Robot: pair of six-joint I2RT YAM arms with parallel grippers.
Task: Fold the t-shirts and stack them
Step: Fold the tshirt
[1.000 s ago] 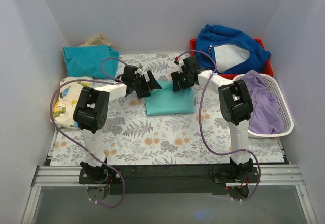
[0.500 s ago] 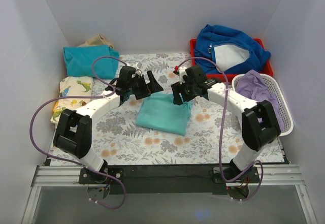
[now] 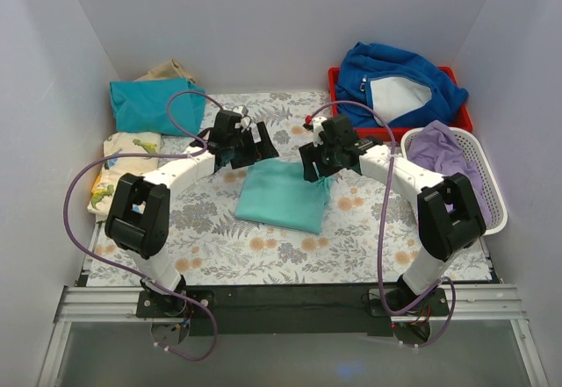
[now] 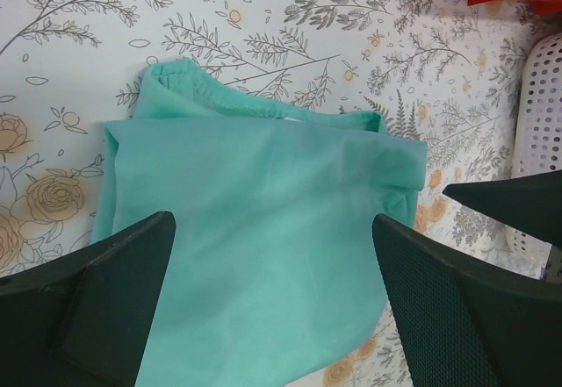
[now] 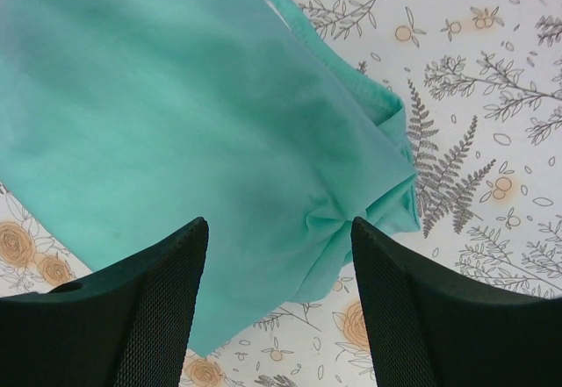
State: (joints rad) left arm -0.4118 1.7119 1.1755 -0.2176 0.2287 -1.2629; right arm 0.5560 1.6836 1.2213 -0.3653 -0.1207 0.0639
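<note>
hovering over the far edge of the mint tee (image 3: 283, 196), both arms have their grippers pointed down at it. the left gripper (image 3: 256, 146) hangs above the tee's far-left corner and the right gripper (image 3: 318, 163) above its far-right corner. both have their fingers spread wide and nothing between them.

the tee lies folded to a rough, slightly skewed rectangle on the flowered mat (image 3: 263, 255). its collar hem is along the far side and its near-right corner is swung a little toward the arm bases. from each wrist camera the cloth runs away under and between the fingers, so each corner sits just below its own gripper. the far-right corner is bunched into a small pucker.

left of the tee lies the dinosaur tee (image 3: 118, 163), with the teal tee (image 3: 154, 106) beyond it. right of it sit a blue jacket (image 3: 395, 84) in a red bin (image 3: 335, 75) and a white basket (image 3: 479, 163).

i'd say the fold looks done and the carry to the pile comes next. the 2 far corners are the obvious grab points, and the left arm is nearer the pile.
</note>
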